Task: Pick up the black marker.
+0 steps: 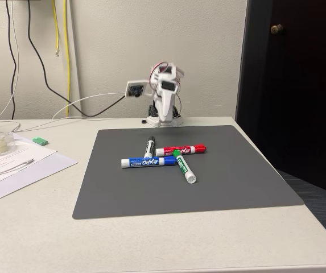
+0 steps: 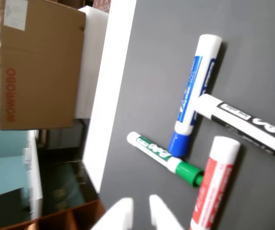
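Markers lie clustered on the grey mat (image 1: 219, 182) that covers the table (image 1: 37, 227). In the fixed view the black marker (image 1: 149, 147) sits at the far side of the blue marker (image 1: 148, 162), its white end touching the blue barrel. Beside it lie the red marker (image 1: 181, 150) and green marker (image 1: 184, 165). In the wrist view the fingers (image 2: 139, 211) stand narrowly apart, holding nothing, near the green marker (image 2: 166, 159); the black marker (image 2: 247, 127) is well beyond.
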`<act>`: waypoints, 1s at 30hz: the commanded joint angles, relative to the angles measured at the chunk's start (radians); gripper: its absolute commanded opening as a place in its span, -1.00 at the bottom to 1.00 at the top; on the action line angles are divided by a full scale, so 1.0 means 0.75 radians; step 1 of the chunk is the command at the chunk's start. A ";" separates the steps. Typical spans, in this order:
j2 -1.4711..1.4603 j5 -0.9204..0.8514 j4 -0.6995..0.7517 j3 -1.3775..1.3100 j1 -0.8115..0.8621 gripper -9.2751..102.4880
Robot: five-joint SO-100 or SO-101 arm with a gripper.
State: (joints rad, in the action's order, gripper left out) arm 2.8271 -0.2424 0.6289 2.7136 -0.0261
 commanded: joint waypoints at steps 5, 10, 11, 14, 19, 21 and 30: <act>-0.522 -0.268 0.340 -0.728 -0.027 -0.77; -0.616 -0.863 0.442 -0.808 -0.047 -0.76; -0.628 -1.008 0.432 -0.804 -0.049 -0.77; -0.673 -1.358 0.378 -0.800 -0.031 -0.82; -0.777 -1.728 0.350 -0.775 0.031 -0.78; -0.783 -1.802 0.295 -0.730 0.045 -0.78; -0.804 -1.933 0.239 -0.636 0.178 -0.72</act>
State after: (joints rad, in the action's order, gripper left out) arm 2.2243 -1.6751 0.8207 2.2411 0.0936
